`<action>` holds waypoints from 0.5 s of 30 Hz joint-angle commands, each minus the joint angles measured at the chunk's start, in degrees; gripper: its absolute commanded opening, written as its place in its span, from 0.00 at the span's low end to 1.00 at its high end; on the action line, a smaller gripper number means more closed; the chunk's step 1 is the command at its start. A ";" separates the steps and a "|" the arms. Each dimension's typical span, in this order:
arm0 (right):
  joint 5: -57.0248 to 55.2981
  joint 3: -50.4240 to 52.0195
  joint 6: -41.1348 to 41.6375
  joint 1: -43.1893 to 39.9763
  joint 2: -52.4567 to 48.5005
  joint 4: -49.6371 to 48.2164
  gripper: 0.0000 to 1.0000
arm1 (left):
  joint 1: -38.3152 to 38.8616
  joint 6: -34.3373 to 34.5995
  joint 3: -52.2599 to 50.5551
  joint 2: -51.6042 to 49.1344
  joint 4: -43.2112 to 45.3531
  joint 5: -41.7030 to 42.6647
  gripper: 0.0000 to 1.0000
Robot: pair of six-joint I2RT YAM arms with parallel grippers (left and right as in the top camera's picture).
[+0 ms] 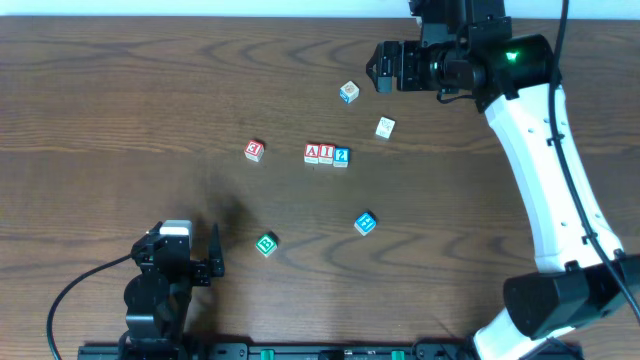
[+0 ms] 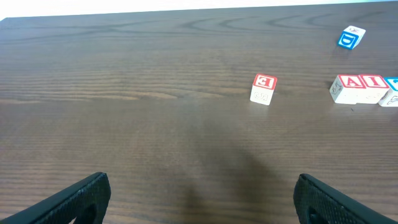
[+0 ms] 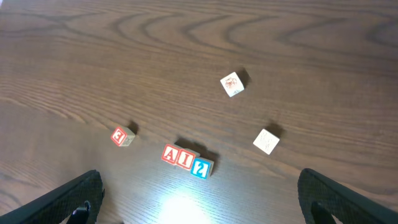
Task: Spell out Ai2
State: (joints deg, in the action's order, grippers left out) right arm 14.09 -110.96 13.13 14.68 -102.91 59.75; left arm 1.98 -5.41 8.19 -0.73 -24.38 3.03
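Observation:
Three white cubes stand side by side in a row at mid table: the red "A" block [image 1: 312, 153], the red "I" block [image 1: 327, 153] and the blue "2" block [image 1: 342, 156], touching one another. They also show in the right wrist view, A [image 3: 170, 154], I [image 3: 185, 158], 2 [image 3: 201, 167], and at the right edge of the left wrist view, A [image 2: 350, 83], I [image 2: 374, 82]. My left gripper [image 1: 205, 258] is open and empty at the front left. My right gripper [image 1: 385, 66] is open and empty, raised at the back right.
A red "E" block [image 1: 254, 150] lies left of the row. A blue "H" block [image 1: 365, 223] and a green block [image 1: 266, 244] lie in front. A blue-lettered block [image 1: 348, 92] and a pale block [image 1: 385, 127] lie behind the row.

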 commanded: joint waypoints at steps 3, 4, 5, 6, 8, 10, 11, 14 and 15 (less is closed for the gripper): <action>-0.20 -0.72 -0.59 -0.02 -0.15 0.04 0.99 | -0.24 -0.59 -0.96 0.46 -0.68 0.63 0.95; -1.40 -0.72 -1.46 -0.02 -0.02 0.24 0.99 | -0.24 -0.59 -0.96 0.46 -0.68 0.63 0.95; -3.82 -0.72 -3.34 -0.04 0.46 1.11 0.99 | -0.24 -0.59 -0.96 0.46 -0.68 0.63 0.96; -6.91 -0.70 -4.68 -0.02 1.36 1.42 0.99 | -0.24 -0.59 -0.96 0.46 -0.68 0.63 0.95; -11.04 -0.50 -8.44 0.48 3.72 3.02 0.99 | -0.24 -0.59 -0.96 0.46 -0.68 0.63 0.95; -14.97 1.42 -12.81 1.25 7.67 2.60 0.99 | -0.24 -0.59 -0.96 0.46 -0.68 0.63 0.95; -17.00 3.54 -15.26 1.57 10.51 1.22 0.99 | -0.24 -0.59 -0.96 0.46 -0.68 0.63 0.95; -18.62 11.78 -19.91 1.57 19.06 -4.85 0.99 | -0.24 -0.59 -0.96 0.46 -0.68 0.63 0.95; -18.62 16.17 -21.18 1.22 23.06 -7.69 0.99 | -0.24 -0.59 -0.96 0.46 -0.68 0.63 0.96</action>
State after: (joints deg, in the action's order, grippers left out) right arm -0.32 -100.90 -0.95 15.77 -88.23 55.07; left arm 1.98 -5.41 8.19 -0.71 -24.38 3.03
